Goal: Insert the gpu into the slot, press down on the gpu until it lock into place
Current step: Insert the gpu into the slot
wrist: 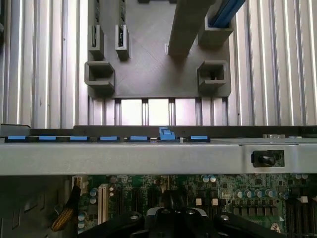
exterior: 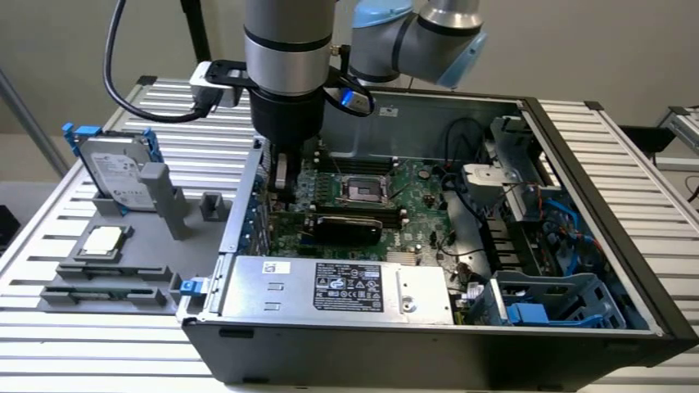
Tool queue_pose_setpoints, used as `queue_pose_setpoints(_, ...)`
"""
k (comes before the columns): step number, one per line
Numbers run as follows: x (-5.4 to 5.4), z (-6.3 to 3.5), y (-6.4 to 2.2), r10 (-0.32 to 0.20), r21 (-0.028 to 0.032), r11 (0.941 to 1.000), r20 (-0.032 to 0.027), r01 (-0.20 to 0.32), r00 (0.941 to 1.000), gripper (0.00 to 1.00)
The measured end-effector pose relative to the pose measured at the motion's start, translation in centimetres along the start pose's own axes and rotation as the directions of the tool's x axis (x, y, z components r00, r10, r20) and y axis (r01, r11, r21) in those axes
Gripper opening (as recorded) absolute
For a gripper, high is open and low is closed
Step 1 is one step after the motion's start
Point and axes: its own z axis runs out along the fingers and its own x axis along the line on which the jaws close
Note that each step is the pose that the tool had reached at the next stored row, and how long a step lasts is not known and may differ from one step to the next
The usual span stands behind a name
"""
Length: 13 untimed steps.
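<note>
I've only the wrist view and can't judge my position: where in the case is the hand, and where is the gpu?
Observer: The hand is down inside the case, at the motherboard's edge on the exterior view's left.
Operator: And the gpu?
Observer: The gpu sits just to the exterior view's right of the hand; whether they touch, I cannot tell.
Operator: What's beyond it?
Observer: The silver CPU socket, farther from the camera.
</note>
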Motion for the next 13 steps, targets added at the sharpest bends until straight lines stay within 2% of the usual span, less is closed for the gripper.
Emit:
queue_pose_setpoints(7, 0.5, -0.15, 0.36, 0.000, -0.0029, 1.0000, -0.0001, 0.000, 1.0000, 0.11)
queue_pose_setpoints(13, 1.4, -0.35, 0.35, 0.001, -0.0145, 0.9999, -0.0004, -0.001, 1.0000, 0.11)
